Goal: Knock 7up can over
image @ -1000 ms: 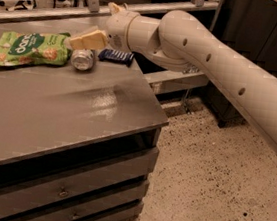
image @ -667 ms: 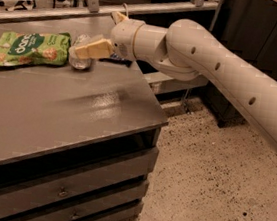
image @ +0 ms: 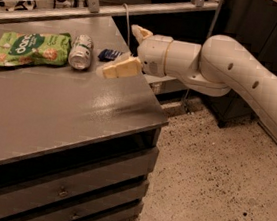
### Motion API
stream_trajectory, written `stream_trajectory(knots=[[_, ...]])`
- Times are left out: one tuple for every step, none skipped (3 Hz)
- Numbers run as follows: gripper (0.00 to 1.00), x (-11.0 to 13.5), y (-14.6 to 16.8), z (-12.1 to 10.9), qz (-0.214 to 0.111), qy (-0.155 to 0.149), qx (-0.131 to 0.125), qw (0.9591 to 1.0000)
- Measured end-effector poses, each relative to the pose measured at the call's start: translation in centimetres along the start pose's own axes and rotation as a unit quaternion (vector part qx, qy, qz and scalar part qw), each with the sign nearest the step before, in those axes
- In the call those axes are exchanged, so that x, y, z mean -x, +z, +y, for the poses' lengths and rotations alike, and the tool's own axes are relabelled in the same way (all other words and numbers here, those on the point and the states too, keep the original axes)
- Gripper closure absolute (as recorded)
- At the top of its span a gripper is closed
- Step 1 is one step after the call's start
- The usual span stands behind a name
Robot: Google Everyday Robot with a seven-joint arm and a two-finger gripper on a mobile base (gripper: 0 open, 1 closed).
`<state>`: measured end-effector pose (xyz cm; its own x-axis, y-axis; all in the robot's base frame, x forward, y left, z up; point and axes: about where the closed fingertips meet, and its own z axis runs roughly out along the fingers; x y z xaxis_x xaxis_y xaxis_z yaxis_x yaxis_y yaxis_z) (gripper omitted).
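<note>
The 7up can [image: 81, 51], silver-white with green lettering, lies on its side on the grey table [image: 63, 108], near the far edge, between a snack bag and a blue packet. My gripper [image: 119, 51] is to the right of the can, apart from it, over the table's right edge. It is open and empty: one cream finger [image: 118, 69] points left toward the can well above the tabletop, and the other [image: 140, 32] sticks up behind.
A flat green snack bag [image: 29, 48] lies left of the can. A small blue packet [image: 110, 54] lies right of it, under the gripper. A metal rail [image: 115, 9] runs behind the table. Speckled floor [image: 209, 191] is to the right.
The gripper has drawn back to the right, from above the can to a gap away from it. The can now lies lengthwise on the table.
</note>
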<state>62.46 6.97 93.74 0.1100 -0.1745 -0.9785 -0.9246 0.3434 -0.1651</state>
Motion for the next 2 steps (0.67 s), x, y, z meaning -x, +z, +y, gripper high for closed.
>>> stream_trajectory(knots=[[0.0, -0.52, -4.74, -0.38, 0.011, -0.019, 0.008, 0.9997], [0.0, -0.51, -4.87, 0.15, 0.011, -0.019, 0.019, 0.9996]])
